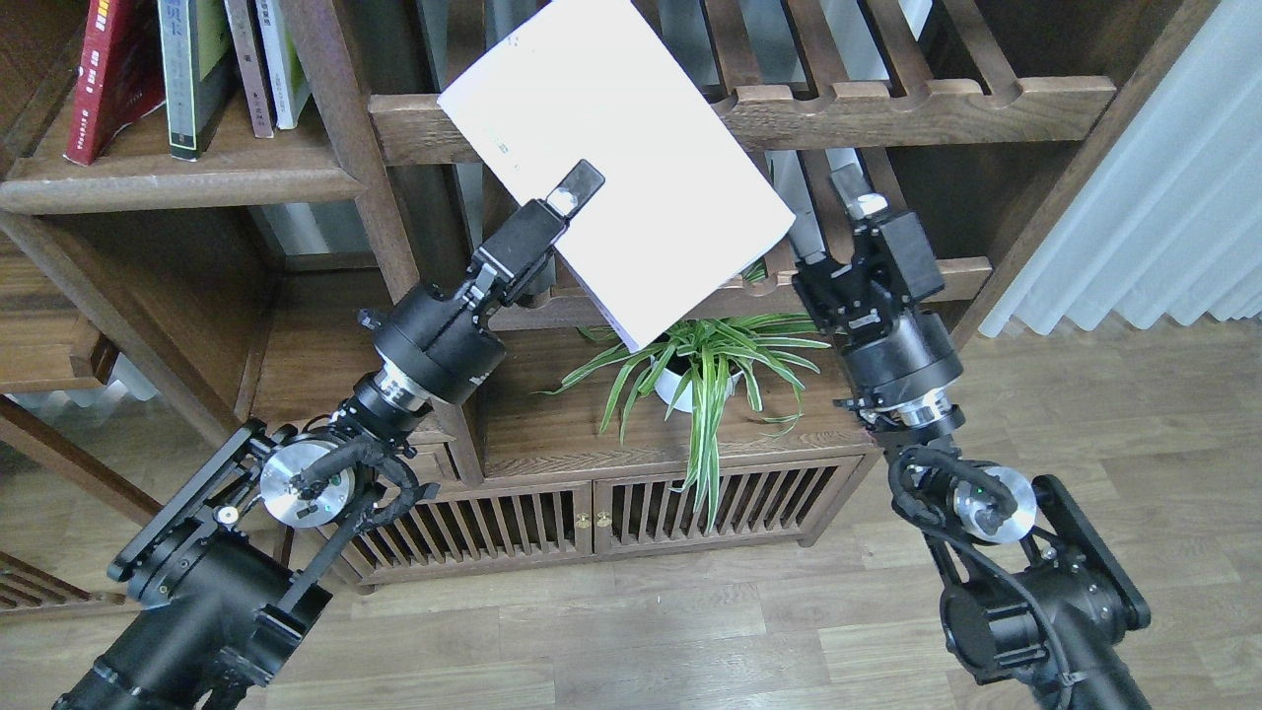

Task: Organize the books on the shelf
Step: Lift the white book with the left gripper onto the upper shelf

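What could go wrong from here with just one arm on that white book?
The left end effector alone pinches the white book near one edge, tilted, so it may pivot or slip and fall onto the potted plant below. The book's upper part overlaps the slatted rack and may snag there. The open right end effector stands close beside it.

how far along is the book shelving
Done: red book and grey book stand on the shelf at upper left, beside two thin ones. In hand: the left pincer holds the white book, tilted, in front of the slatted rack; the right pincer is open, off it. Left: getting the white book onto the shelf.
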You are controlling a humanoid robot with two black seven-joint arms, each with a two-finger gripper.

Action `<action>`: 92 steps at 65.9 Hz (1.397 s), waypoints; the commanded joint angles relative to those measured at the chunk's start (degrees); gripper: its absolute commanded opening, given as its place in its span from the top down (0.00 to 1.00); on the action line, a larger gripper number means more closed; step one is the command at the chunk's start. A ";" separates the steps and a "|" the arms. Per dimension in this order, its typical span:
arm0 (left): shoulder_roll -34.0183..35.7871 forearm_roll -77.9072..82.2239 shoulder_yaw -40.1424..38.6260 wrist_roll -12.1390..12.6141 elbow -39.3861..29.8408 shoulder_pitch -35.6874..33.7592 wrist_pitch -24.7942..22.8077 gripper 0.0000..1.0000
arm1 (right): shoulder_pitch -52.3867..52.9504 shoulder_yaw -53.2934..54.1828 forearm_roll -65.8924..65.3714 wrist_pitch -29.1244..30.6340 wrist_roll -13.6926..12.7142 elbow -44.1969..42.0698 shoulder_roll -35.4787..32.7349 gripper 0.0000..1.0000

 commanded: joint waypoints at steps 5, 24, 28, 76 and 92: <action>0.00 0.08 -0.05 0.44 -0.01 -2.01 0.00 1.00 | -0.33 0.01 -0.31 -2.53 0.17 -0.79 -0.06 0.02; 0.00 0.34 0.74 0.53 -0.01 -6.58 0.00 1.00 | -0.24 -0.34 -0.49 -8.51 0.26 -1.58 0.03 0.02; 0.00 0.43 0.74 0.53 -0.01 -7.64 0.00 1.00 | -0.24 -0.34 -0.49 -8.95 0.26 -1.67 0.03 0.02; 0.00 0.17 -12.78 3.34 -0.10 -19.50 0.00 1.00 | 0.20 -0.95 -1.19 -11.24 0.26 -1.75 -0.23 0.02; 0.00 0.08 -18.06 4.13 -0.10 -21.26 0.00 1.00 | 0.20 -0.95 -2.68 -11.33 0.26 -2.46 -0.06 0.02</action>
